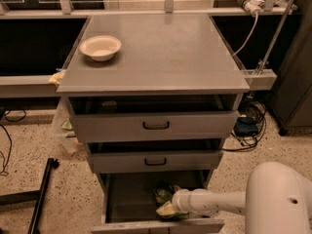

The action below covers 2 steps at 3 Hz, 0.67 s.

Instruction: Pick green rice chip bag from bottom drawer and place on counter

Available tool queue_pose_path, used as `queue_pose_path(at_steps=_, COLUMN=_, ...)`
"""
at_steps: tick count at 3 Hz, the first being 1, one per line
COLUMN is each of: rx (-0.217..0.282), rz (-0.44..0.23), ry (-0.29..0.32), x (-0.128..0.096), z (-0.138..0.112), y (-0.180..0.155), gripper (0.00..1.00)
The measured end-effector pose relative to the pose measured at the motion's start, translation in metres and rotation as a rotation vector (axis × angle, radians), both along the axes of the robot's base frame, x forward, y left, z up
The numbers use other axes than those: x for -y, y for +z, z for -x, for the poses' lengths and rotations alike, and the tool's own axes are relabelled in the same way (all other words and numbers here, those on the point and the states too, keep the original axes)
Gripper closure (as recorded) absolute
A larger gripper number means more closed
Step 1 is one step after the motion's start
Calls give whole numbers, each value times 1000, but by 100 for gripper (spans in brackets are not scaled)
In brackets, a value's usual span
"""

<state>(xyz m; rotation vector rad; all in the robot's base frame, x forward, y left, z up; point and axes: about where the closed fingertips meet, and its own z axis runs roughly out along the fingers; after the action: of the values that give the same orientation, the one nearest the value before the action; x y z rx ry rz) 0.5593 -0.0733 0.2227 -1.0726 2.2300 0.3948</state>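
The green rice chip bag [164, 195] lies crumpled on the right side of the open bottom drawer's floor [129, 199]. My white arm [214, 202] reaches in from the right, and the gripper [171, 207] is down at the bag, touching it, with a pale finger showing at its tip. The counter [161, 57] is the grey cabinet top above. A white bowl [100, 47] stands at its back left.
The two upper drawers with black handles [156, 125] are pulled slightly out above the bottom drawer. A clear plastic bag [62, 126] hangs at the cabinet's left side. A black pole [41, 194] lies on the floor at left. Cables [248, 126] are on the right.
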Motion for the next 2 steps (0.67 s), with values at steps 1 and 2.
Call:
queue_pose_path(at_steps=1, rx=-7, rz=3, ry=-32, x=7, z=-5, y=-14, gripper=23)
queue_pose_path(at_steps=2, rx=-17, rz=14, ry=-91, x=18, z=-15, y=-28, gripper=24)
